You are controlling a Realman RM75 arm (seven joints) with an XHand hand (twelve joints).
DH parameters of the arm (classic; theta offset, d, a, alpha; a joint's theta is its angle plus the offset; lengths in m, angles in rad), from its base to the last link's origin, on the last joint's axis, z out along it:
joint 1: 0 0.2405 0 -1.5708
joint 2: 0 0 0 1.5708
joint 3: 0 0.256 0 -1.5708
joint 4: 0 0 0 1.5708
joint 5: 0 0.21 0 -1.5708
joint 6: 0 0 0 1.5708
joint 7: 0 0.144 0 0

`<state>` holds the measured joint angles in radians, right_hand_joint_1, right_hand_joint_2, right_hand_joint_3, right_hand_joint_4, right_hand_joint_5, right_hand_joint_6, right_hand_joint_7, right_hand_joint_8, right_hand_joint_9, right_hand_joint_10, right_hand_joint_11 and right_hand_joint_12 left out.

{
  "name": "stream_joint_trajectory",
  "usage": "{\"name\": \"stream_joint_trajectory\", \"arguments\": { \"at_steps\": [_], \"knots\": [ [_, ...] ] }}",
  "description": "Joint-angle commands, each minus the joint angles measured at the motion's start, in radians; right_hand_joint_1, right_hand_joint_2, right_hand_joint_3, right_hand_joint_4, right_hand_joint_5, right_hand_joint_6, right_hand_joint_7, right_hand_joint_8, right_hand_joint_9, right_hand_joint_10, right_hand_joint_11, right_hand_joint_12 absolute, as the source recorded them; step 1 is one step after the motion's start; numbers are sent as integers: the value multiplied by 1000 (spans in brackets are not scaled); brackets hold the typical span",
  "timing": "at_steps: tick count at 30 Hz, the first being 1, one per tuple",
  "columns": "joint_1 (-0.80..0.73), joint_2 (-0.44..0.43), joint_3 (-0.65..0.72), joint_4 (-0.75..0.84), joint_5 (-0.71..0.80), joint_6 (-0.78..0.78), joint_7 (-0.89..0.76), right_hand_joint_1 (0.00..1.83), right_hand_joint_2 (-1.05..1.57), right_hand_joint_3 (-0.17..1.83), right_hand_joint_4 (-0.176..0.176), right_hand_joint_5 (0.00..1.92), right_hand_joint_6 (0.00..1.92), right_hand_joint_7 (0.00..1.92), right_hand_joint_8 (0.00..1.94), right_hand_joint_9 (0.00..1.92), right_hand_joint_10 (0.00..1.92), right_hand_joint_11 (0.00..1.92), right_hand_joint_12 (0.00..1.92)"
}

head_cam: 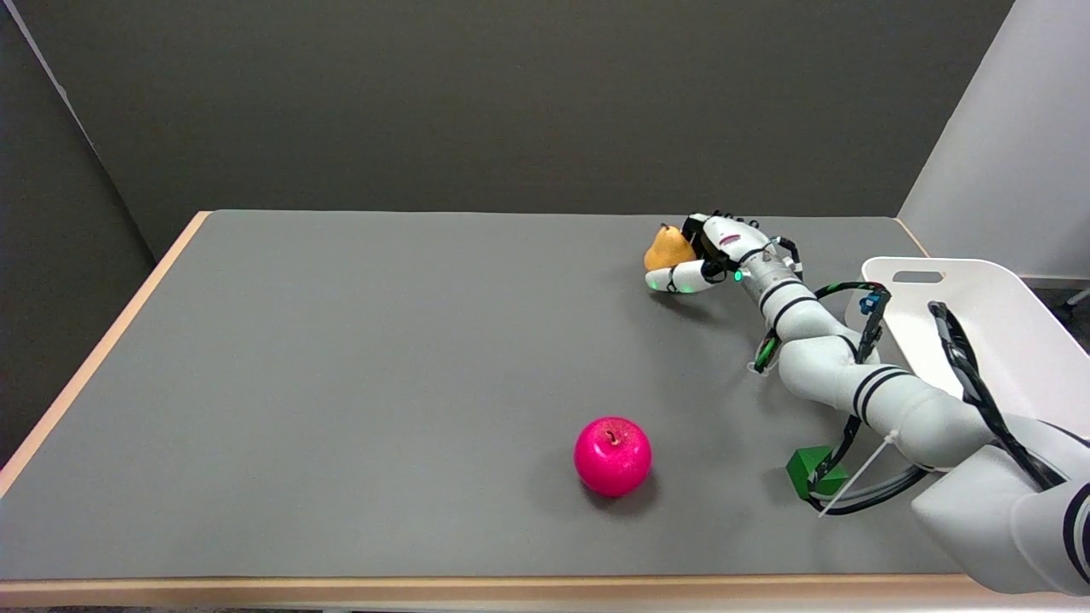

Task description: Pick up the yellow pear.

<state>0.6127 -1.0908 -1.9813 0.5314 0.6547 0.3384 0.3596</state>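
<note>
Right hand (711,251) wrapped around pear (668,249), far right of table (341,358); apple (612,455) near centre, untouched.

Grey table (341,383), dark wall (511,102)

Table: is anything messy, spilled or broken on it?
Nothing stands out. The right hand holds the yellow pear near the far edge of the table, the pink apple sits upright and whole, and a small green block rests beside the arm.
</note>
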Motion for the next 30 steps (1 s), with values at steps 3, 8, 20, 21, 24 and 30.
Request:
{"name": "stream_joint_trajectory", "arguments": {
  "at_steps": [3, 8, 20, 21, 24, 30],
  "knots": [
    [-26, 37, 6, 135, 4, 81, -3, 856, 1160, 394, 67, 591, 1645, 681, 1535, 694, 1620, 159, 1774],
    [-57, 91, 25, 266, 7, 114, -3, 854, 1165, 402, 53, 587, 1662, 678, 1644, 714, 1721, 98, 1869],
    [-317, 265, 325, 725, 83, 66, -199, 909, 1133, 432, -2, 616, 1634, 780, 1781, 803, 1874, 104, 1920],
    [-366, 276, 372, 769, 117, 71, -220, 914, 1138, 428, -10, 607, 1633, 795, 1797, 801, 1887, 136, 1915],
    [-486, 293, 502, 867, 175, 86, -267, 920, 1143, 425, -18, 600, 1632, 815, 1833, 811, 1903, 181, 1921],
    [-726, 266, 729, 976, 212, 107, -304, 918, 1144, 427, -28, 597, 1643, 793, 1898, 830, 1921, 197, 1921]
  ]
}}
